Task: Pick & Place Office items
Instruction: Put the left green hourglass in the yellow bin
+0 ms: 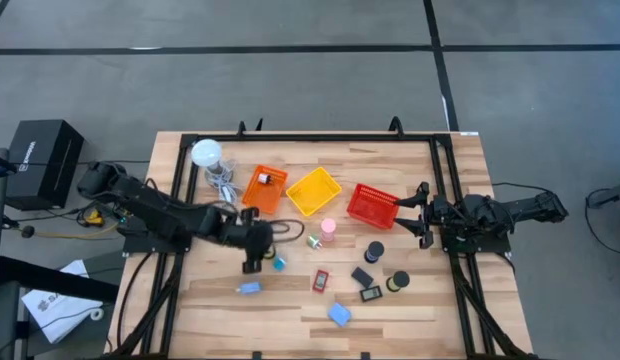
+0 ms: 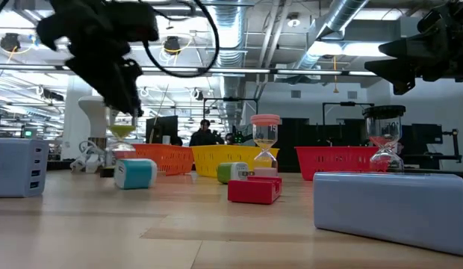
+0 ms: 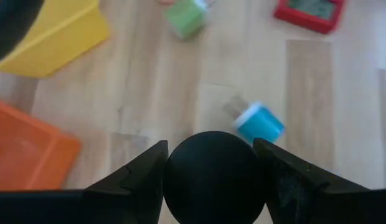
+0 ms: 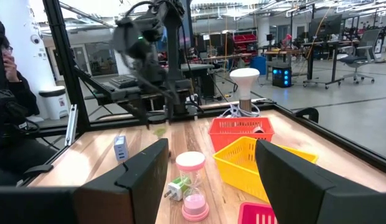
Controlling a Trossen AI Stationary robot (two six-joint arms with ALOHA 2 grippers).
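Wooden table [image 1: 410, 310]: left gripper [image 1: 252, 262], fingers clamping a black cylinder [image 3: 213, 177] near the orange basket [image 1: 264, 188]; right gripper [image 1: 423, 213] idle, fingers wide; most office items [image 1: 362, 276] unsorted.

The left gripper [image 3: 213, 180] clamps a black round object [image 3: 213, 175] between its fingers above the wooden bench [image 3: 155, 81]. Just beyond the black object lies a light-blue block [image 3: 260, 122]. Farther off sit a green block [image 3: 187, 17], a red rectangle [image 3: 310, 12], a yellow basket [image 3: 56, 34] and an orange basket [image 3: 28, 155].
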